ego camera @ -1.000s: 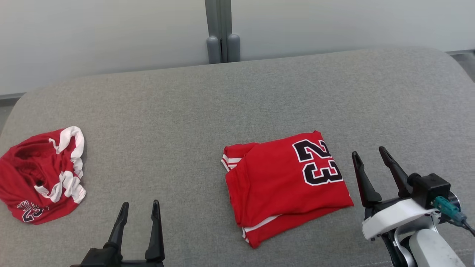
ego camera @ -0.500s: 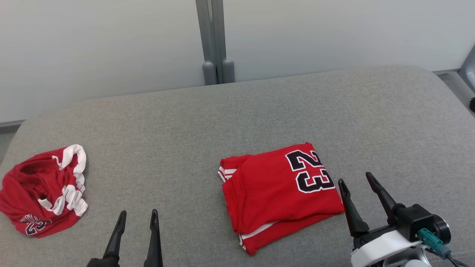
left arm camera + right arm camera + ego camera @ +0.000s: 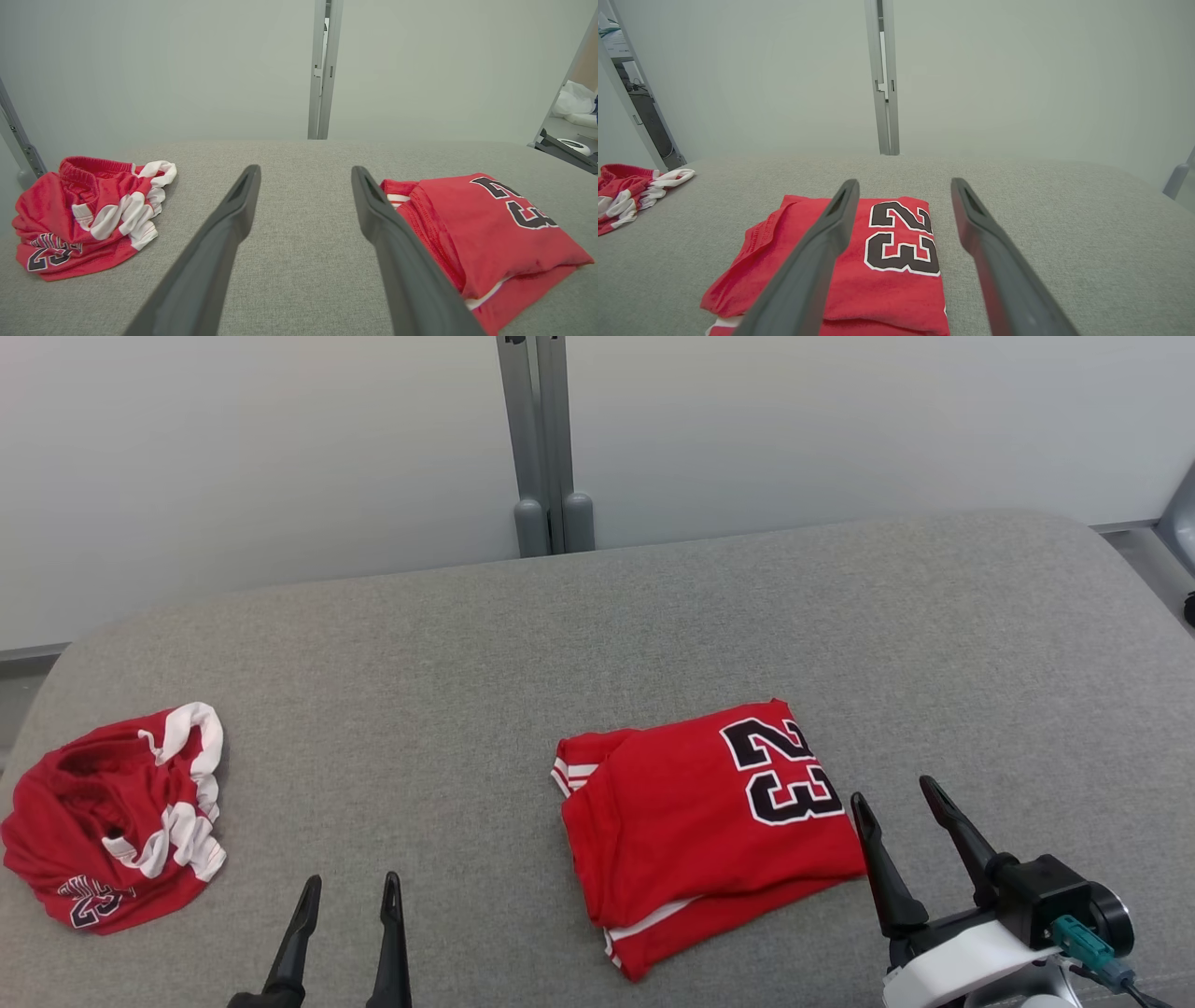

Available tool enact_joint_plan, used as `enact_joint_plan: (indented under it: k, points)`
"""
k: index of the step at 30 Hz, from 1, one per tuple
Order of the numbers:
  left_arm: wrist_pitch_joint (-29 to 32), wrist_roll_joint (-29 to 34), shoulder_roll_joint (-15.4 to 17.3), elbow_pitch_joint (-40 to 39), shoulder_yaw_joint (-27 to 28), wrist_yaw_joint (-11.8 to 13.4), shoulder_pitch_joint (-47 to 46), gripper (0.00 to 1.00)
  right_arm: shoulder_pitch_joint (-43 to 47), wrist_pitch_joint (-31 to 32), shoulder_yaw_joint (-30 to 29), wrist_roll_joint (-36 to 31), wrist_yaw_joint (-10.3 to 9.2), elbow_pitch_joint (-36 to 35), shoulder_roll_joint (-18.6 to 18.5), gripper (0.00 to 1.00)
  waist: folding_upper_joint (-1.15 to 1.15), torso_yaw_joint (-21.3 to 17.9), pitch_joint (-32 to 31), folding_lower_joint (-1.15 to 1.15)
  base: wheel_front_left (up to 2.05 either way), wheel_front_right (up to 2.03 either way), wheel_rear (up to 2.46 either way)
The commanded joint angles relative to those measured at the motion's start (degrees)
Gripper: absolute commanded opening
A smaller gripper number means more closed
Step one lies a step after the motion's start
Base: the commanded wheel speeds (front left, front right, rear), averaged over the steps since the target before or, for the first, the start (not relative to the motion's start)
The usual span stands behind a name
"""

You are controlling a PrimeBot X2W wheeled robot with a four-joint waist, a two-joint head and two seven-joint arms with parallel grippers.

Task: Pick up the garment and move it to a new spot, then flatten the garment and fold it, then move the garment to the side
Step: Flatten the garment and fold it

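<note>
Comparing with a second ago: shifted framing across the whole head view, so down to the camera, not the cloth. Finding the folded red garment (image 3: 709, 831) in the same neat rectangle, flat on the grey surface (image 3: 560, 644), right of centre. Same again for the crumpled red-and-white garment (image 3: 112, 821), heaped near the left edge, well apart from the folded one. Catching the right hand (image 3: 892, 791) shifted a little against the folded garment since then, just beside its right edge.

Reading "23" in black with a white outline on the folded garment's top face. Reading a smaller "23" on the crumpled heap too, under lettering too small to make out.

Over to the left hand (image 3: 353, 877): spread wide, holding nothing, pointing up the view above bare surface between the two garments. Spread wide on the right hand as well, empty, angled up and slightly leftward, with the pale wrist housing (image 3: 962, 957) low in the corner.
</note>
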Motion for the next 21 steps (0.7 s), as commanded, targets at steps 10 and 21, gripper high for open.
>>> enact_joint_plan:
  k: [10,21]
  points:
    - [0.0,0.5,0.1,0.5,0.0,0.3,0.4,1.0,-0.1,-0.2,-0.2,0.0,0.01,-0.2,0.4,1.0,0.0,0.1,0.2,0.0,0.0,0.0,0.0]
    - [0.0,0.2,0.1,0.7,-0.1,0.2,0.5,1.0,-0.2,-0.2,-0.1,-0.1,0.01,0.1,0.5,1.0,0.0,0.2,0.2,0.0,0.0,0.0,0.0]
